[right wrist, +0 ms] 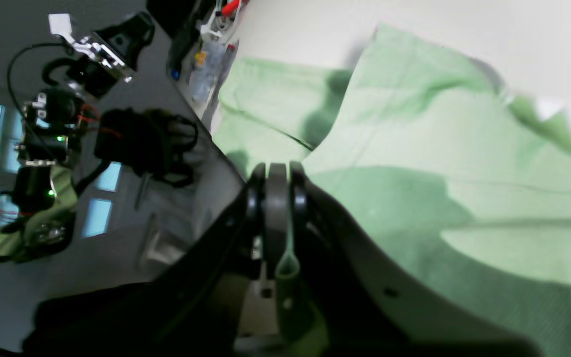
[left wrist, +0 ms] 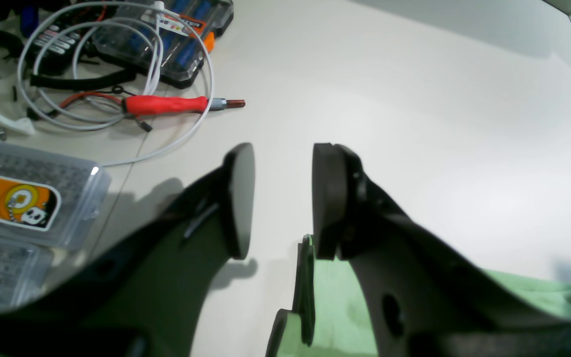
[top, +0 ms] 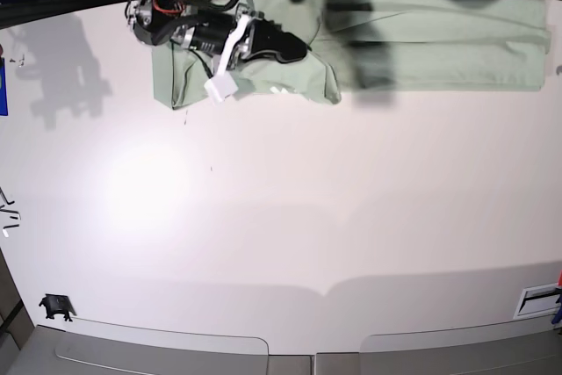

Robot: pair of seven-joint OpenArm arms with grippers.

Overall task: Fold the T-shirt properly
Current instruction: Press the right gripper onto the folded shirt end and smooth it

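Pinching a fold of pale green cloth, the right gripper [right wrist: 278,198] works over the T-shirt [top: 421,37], which lies stretched along the top edge of the white surface [top: 281,217] in the base view, from upper left across to the upper right corner. In the right wrist view we see its jaws pressed together on a thin loop of fabric that pokes out below the pads, with the rest of the shirt spreading off to the right of the frame in loose, creased layers.

The left gripper [left wrist: 283,198] hangs with its jaws spread and nothing between them; under it, in the left wrist view, we see only bare surface, with a corner of green cloth at the lower right of the frame. Beyond it, in the upper left of that view, lie a red-handled tool [left wrist: 166,105], a coil of white cable [left wrist: 117,74] and clear plastic parts boxes [left wrist: 23,203].

The risks, as we judge them: the right gripper appears to hold only a narrow bite of cloth, so a quick pull could let it slip free and drop the fold crooked. It may also have caught more than one layer, which would drag the shirt into a bunch instead of a flat crease. With one end unheld, the whole garment could slide along the surface rather than fold. A wide swing of the left arm could snag the cable or knock the tool.
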